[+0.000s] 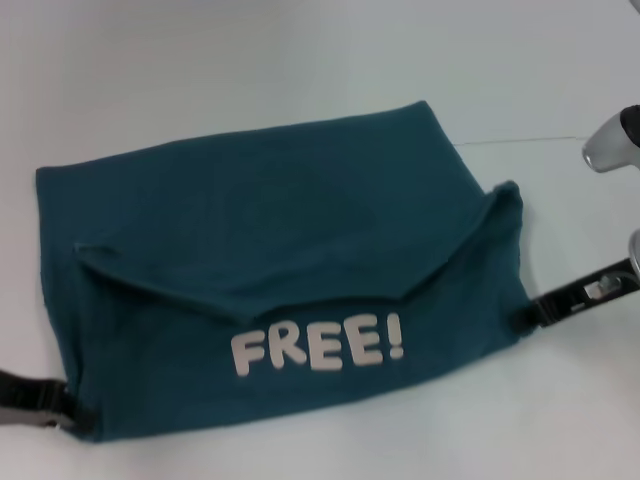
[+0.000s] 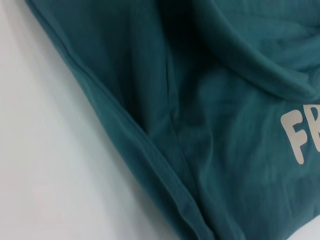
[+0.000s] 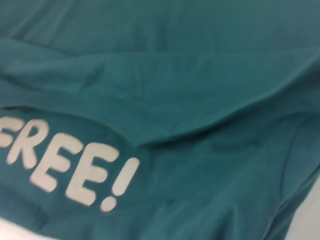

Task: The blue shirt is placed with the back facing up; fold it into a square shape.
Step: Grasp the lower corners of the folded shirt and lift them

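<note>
though unclear, both tools (image 1: 70, 408) (edge-on) at shirt (image 1: 280, 240)

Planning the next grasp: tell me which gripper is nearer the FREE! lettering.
Right, narrowly. The right gripper meets the blue shirt beside the lettering; the left gripper sits at the lower-left corner.

The blue shirt (image 1: 300, 230) is dark teal with white "FREE!" lettering (image 1: 318, 348), apparently otherwise plain.

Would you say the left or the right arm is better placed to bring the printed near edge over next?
Neither alone, probably: the left gripper sits at the blue shirt's near left corner, the right gripper at its right edge.
</note>
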`<state>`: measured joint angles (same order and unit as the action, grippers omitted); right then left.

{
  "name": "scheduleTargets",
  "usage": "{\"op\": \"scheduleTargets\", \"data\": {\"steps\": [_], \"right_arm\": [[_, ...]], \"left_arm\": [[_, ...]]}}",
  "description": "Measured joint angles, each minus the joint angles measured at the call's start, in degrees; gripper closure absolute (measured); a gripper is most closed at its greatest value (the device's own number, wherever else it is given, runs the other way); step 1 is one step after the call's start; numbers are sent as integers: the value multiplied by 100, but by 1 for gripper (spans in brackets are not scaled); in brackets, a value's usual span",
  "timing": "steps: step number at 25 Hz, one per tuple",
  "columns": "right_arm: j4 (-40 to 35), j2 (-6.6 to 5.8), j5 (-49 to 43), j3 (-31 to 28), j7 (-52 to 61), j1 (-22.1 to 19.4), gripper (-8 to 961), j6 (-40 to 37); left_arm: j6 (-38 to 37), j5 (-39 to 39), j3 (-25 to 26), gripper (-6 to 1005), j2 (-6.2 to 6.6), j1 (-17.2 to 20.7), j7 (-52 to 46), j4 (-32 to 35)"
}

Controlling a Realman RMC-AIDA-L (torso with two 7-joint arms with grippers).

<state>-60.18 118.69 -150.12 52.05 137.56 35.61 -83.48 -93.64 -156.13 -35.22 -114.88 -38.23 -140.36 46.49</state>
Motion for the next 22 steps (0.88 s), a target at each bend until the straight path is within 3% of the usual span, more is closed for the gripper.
{"op": "scheduleTargets", "data": {"steps": [7, 14, 22], "right_arm": [[-472, -3, -41, 33, -101, -117, 862, -1468], [-963, 79, -309, 76, -428, -406, 863, -2666], [-946, 83, -333, 482, -615, -790, 862, -3030]], "left_arm": [[-798, -384, 6, 942, -21, 231, 232, 163], [-1569, -740, 1, 942, -71, 394, 526, 170], [-2157, -751, -150, 942, -93, 491, 689, 188]]}}
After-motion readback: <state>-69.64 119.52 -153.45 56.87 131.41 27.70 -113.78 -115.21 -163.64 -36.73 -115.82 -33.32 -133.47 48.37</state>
